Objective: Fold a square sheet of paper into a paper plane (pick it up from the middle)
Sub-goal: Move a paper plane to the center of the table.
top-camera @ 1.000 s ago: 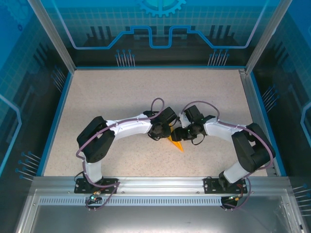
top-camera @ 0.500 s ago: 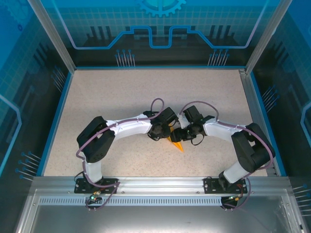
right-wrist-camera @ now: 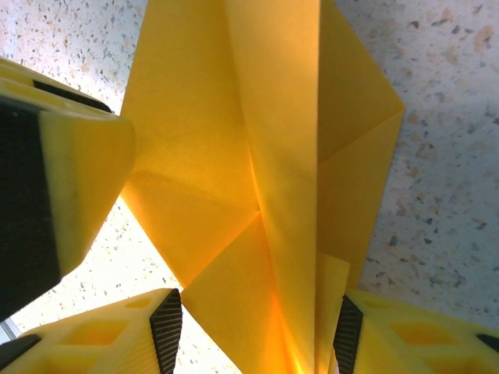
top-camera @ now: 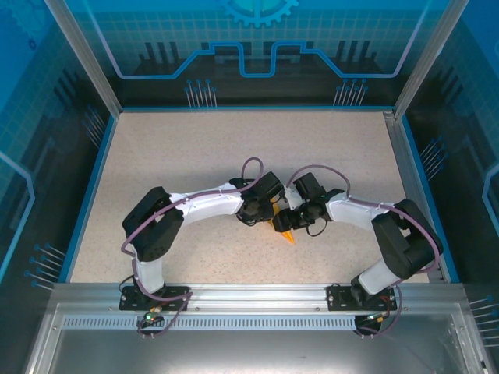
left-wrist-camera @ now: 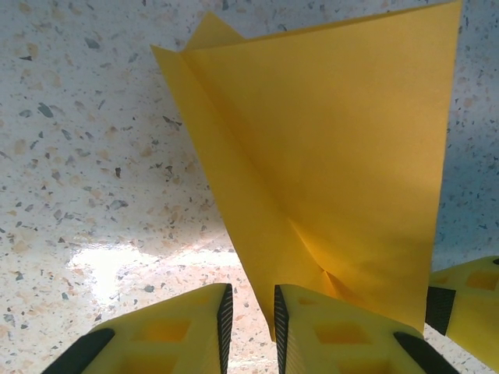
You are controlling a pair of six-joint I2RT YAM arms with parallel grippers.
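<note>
Mid-fold and late by the look of it: side flaps creased in, centre crease under work. Paper plane lying about mid-table, slightly toward the near edge, between the two wrists. Right gripper half-closed, orange paper filling the gap from one pad to the other; reads as a light squeeze across the body. Left gripper nearly closed with a thin slit between its jaws and the paper edge running down against the inner face of one finger. Cannot tell whether pinched or just braced beside it. Long axis diagonal in the overhead view, far-left to near-right, with the pointed tip aimed at the near edge and a little toward the right arm's side. Wide end tucked under the grippers there, hidden. Next move probably calls for firming the squeeze along the centre crease while keeping the nose steady. Gentle closing only — thin stock, prone to buckling or slipping sideways.
</note>
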